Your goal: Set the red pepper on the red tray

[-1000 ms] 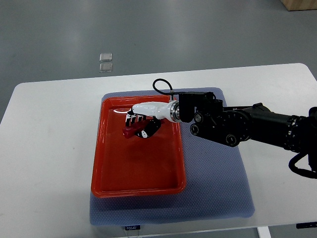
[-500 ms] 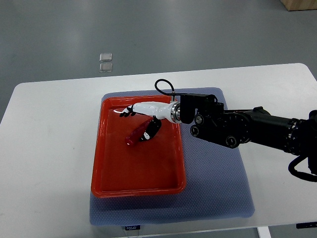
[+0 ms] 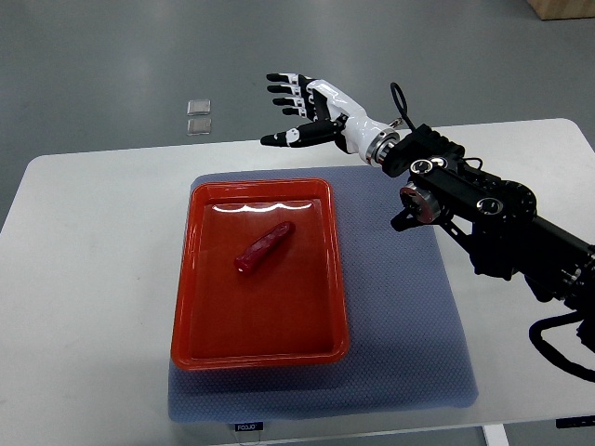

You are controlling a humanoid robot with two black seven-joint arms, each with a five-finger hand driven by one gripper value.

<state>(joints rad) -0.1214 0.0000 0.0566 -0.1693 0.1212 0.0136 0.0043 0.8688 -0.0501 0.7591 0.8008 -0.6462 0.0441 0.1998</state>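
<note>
The red pepper [image 3: 264, 247], long and dark red, lies on its side inside the red tray [image 3: 200, 334], in the tray's upper half. Nothing touches it. My right hand [image 3: 299, 110] is raised beyond the far edge of the table, well above and behind the tray, with its white and black fingers [image 3: 281, 90] spread open and empty. Its black arm [image 3: 483, 216] comes in from the right edge. The left arm is out of view.
The tray sits on a blue-grey mat [image 3: 409, 325] on a white table [image 3: 84, 279]. Two small clear squares [image 3: 198, 115] lie on the grey floor beyond the table. A wooden box corner [image 3: 562, 7] shows at the top right.
My right hand has let go of the pepper, which now lies in the tray. The hand has lifted up and back, away from the tray, with its fingers spread.
</note>
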